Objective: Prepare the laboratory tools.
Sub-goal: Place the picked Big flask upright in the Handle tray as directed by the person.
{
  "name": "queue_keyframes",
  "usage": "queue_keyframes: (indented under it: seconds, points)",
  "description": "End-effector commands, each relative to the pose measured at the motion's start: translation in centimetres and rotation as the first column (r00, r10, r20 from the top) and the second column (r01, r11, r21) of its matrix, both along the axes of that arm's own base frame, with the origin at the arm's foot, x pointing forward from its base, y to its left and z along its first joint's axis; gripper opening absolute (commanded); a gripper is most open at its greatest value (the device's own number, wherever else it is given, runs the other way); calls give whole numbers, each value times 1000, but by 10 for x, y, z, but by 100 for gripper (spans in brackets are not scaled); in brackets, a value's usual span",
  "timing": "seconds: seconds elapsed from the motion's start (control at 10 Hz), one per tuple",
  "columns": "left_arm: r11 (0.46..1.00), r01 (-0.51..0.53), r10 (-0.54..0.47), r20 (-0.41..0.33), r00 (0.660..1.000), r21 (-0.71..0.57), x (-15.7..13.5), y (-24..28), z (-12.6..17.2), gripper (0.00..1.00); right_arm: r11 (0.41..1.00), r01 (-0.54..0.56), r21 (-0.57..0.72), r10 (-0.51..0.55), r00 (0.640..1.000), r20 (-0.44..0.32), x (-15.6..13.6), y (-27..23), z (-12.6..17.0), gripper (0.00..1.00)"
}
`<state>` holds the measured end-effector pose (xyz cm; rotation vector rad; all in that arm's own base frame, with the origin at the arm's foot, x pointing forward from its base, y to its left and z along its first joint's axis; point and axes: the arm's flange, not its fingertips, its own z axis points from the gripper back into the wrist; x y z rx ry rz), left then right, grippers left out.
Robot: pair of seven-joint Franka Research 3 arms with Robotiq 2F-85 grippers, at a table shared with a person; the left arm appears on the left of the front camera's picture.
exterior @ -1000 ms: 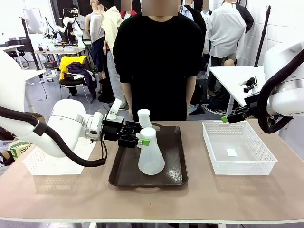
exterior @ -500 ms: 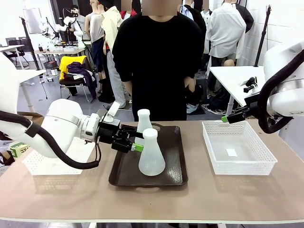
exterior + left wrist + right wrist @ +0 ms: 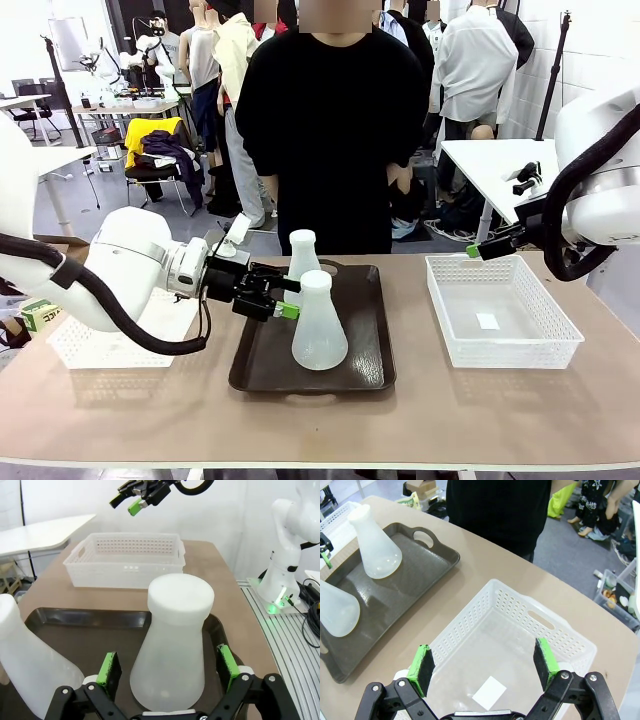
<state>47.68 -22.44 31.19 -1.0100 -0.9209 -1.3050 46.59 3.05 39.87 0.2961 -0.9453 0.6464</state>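
Note:
Two translucent whitish flasks stand upright on the dark brown tray [image 3: 372,372]: the near flask [image 3: 318,325] in the middle and the far flask [image 3: 303,254] behind it. My left gripper [image 3: 285,297] is open just left of the near flask's neck, not touching it. In the left wrist view the near flask [image 3: 175,645] rises right beyond the gripper's [image 3: 167,666] spread green pads [image 3: 109,669], with the far flask [image 3: 25,660] at the left. My right gripper [image 3: 490,247] hangs open and empty over the right basket's far left corner, and the right wrist view shows that gripper [image 3: 483,666] open above the basket.
A white lattice basket [image 3: 545,350] sits at the right with a small white slip inside. Another white basket [image 3: 80,345] lies at the left under my left arm. A person in black [image 3: 335,120] stands at the far edge behind the tray, hands lowered.
My left gripper has opened off the near flask's neck and pulled back to the left. The flask stays upright on the tray. The right arm has not moved.

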Motion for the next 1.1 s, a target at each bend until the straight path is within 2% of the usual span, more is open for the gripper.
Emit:
queue_keyframes:
  seconds: [0.0, 1.0]
  points:
    - [1000, 20, -20, 9, 1000, -18, -1, -2, 1, 100, 1000, 2, 0, -2, 1000, -1, -1, -1, 0, 100]
    - [1000, 20, -20, 9, 1000, -18, -1, -2, 1, 100, 1000, 2, 0, -2, 1000, -1, -1, -1, 0, 100]
